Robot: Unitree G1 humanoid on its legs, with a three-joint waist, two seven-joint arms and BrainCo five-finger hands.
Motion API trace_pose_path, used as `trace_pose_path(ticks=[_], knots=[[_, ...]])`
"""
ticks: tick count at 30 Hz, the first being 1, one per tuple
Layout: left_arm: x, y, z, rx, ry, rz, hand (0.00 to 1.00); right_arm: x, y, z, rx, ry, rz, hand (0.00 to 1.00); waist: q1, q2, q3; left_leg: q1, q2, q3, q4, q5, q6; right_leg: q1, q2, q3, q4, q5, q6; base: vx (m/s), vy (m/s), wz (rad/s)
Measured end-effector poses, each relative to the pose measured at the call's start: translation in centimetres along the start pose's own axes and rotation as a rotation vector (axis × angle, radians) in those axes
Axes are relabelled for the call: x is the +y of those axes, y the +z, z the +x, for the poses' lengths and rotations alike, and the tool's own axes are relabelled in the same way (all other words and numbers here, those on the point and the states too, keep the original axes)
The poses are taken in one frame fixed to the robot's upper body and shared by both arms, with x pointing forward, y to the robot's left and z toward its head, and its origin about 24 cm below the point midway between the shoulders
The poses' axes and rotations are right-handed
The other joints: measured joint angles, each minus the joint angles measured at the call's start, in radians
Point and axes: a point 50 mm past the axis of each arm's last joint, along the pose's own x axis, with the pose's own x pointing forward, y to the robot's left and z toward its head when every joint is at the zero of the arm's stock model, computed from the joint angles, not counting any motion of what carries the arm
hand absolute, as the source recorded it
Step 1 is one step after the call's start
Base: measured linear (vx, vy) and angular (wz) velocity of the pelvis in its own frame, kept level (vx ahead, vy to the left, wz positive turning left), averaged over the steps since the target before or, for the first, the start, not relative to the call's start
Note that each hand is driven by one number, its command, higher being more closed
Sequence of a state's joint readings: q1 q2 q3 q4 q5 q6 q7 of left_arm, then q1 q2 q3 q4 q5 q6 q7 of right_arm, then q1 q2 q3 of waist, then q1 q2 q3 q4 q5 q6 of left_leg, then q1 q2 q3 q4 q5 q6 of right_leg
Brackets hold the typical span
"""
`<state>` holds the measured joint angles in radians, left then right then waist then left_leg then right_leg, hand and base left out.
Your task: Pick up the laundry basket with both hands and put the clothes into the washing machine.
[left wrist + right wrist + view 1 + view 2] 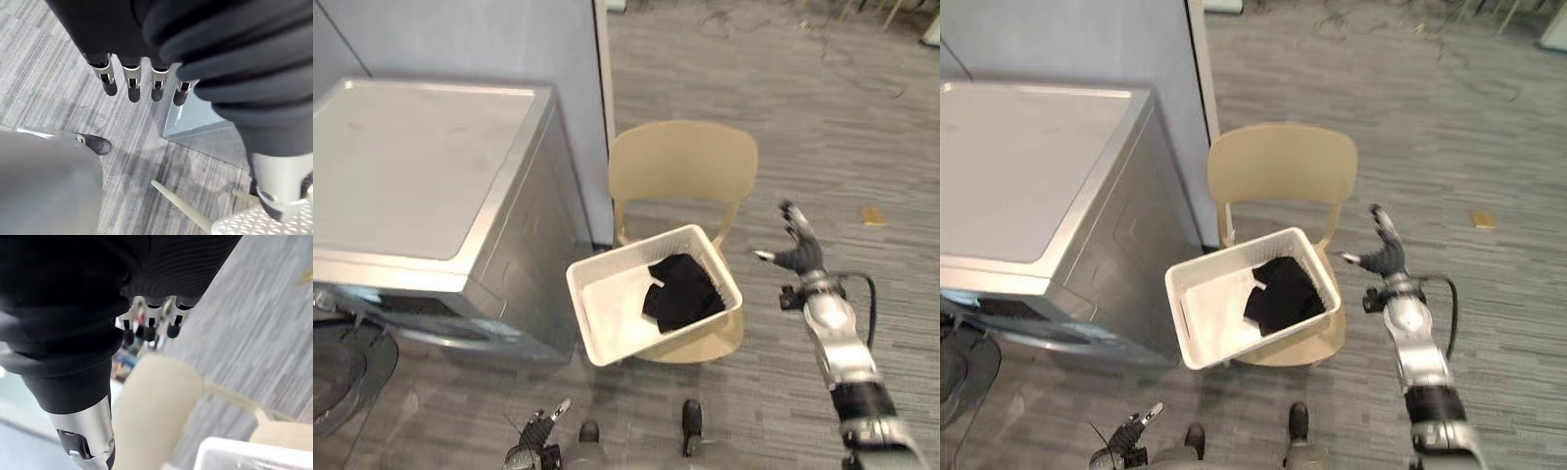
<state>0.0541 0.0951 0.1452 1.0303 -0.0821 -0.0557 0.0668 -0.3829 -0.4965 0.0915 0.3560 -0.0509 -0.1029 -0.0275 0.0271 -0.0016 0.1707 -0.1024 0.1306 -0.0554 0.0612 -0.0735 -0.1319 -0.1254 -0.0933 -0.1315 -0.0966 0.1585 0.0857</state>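
Hanging low, the left hand (133, 84) has straight fingers and holds nothing. The white basket (612, 299) sits on the tan chair (683, 162), with black clothes (680, 292), maybe one shirt, inside. Beside it the right hand (800, 253) is up, fingers spread wide. The washing machine (411, 166) stands farther left.

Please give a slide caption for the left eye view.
White laundry basket with black clothes on beige chair; open right hand beside it.

The left hand (127, 29) hangs with straight fingers (133, 87) over the grey floor (49, 78), near a chair leg (182, 207) and the laundry basket (254, 224).
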Motion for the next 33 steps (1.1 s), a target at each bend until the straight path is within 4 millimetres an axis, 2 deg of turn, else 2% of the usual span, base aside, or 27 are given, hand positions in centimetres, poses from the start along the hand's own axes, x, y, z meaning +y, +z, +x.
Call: trace_pose_path(ticks=[2,4,6,8,10,11,15,20,24,29,33], knots=[[-0.3,0.9,0.2,-0.029,-0.007,-0.014,0.0,0.2,1.2,1.6,-0.025,0.06,-0.049,0.0,0.02,0.005,0.043,-0.028,0.001,-0.015,0.016,0.004,-0.004,-0.017,0.002,-0.008,0.005,0.005,-0.006,-0.03,-0.032,0.24],[-0.5,2.1,0.4,-0.069,-0.014,-0.026,0.0,0.8,2.9,3.9,-0.049,0.139,-0.158,0.0,0.053,0.014,0.104,-0.051,0.002,-0.03,0.026,0.009,-0.007,-0.026,0.003,-0.026,0.007,0.009,-0.01,-0.05,-0.035,0.21],[-0.3,2.3,0.5,-0.076,-0.01,-0.022,0.0,1.1,4.0,5.0,-0.07,0.162,-0.207,0.0,0.074,0.014,0.127,-0.076,0.001,-0.039,0.026,0.014,-0.006,-0.047,0.002,-0.033,0.014,0.009,-0.01,-0.03,-0.022,0.14],[0.1,2.3,0.5,-0.071,0.0,-0.021,0.0,1.4,5.5,6.1,-0.104,0.189,-0.289,0.0,0.079,0.012,0.168,-0.09,0.0,-0.053,0.027,0.018,-0.004,-0.062,0.0,-0.04,0.027,0.009,-0.01,-0.02,-0.007,0.14],[0.1,2.3,0.5,-0.07,0.002,-0.04,0.0,1.1,5.9,6.5,-0.105,0.202,-0.348,0.0,0.098,0.011,0.182,-0.112,-0.003,-0.053,0.037,0.018,-0.004,-0.088,-0.003,-0.041,0.042,0.009,-0.01,-0.03,0.007,0.02],[0.1,2.4,0.5,-0.076,0.004,-0.042,0.0,0.9,6.0,6.8,-0.097,0.205,-0.371,0.0,0.099,0.01,0.199,-0.122,-0.009,-0.059,0.048,0.018,-0.004,-0.091,-0.008,-0.044,0.043,0.009,-0.01,-0.03,0.016,0.06],[0.2,2.7,0.5,-0.086,0.021,-0.09,0.0,0.7,5.3,6.8,-0.062,0.205,-0.381,0.0,0.101,0.008,0.226,-0.15,-0.012,-0.07,0.061,0.019,-0.003,-0.116,-0.011,-0.052,0.065,0.009,-0.01,-0.04,0.01,0.07],[-0.1,4.5,0.6,-0.149,0.024,-0.129,0.0,-0.7,4.7,7.7,0.022,0.166,-0.458,0.0,0.102,0.0,0.276,-0.191,-0.012,-0.075,0.07,0.032,-0.003,-0.159,-0.011,-0.049,0.082,0.011,-0.014,-0.08,-0.012,0.02],[-0.4,5.4,0.6,-0.184,0.009,-0.125,0.0,-1.6,4.2,7.8,0.059,0.128,-0.467,0.0,0.102,0.001,0.284,-0.203,-0.009,-0.078,0.079,0.033,-0.005,-0.165,-0.008,-0.047,0.083,0.013,-0.017,-0.02,-0.009,0.01],[-0.9,7.2,0.4,-0.259,-0.005,-0.087,0.0,-4.2,3.6,8.0,0.126,0.036,-0.473,0.0,0.101,0.003,0.296,-0.243,-0.01,-0.081,0.084,0.043,-0.007,-0.208,-0.008,-0.048,0.093,0.016,-0.021,0.0,0.001,0.01],[-1.5,8.3,0.4,-0.291,-0.019,-0.079,0.0,-4.8,3.7,8.1,0.128,0.0,-0.47,0.0,0.105,0.007,0.301,-0.279,-0.01,-0.083,0.093,0.043,-0.007,-0.238,-0.008,-0.049,0.093,0.02,-0.025,0.0,0.0,0.0]])
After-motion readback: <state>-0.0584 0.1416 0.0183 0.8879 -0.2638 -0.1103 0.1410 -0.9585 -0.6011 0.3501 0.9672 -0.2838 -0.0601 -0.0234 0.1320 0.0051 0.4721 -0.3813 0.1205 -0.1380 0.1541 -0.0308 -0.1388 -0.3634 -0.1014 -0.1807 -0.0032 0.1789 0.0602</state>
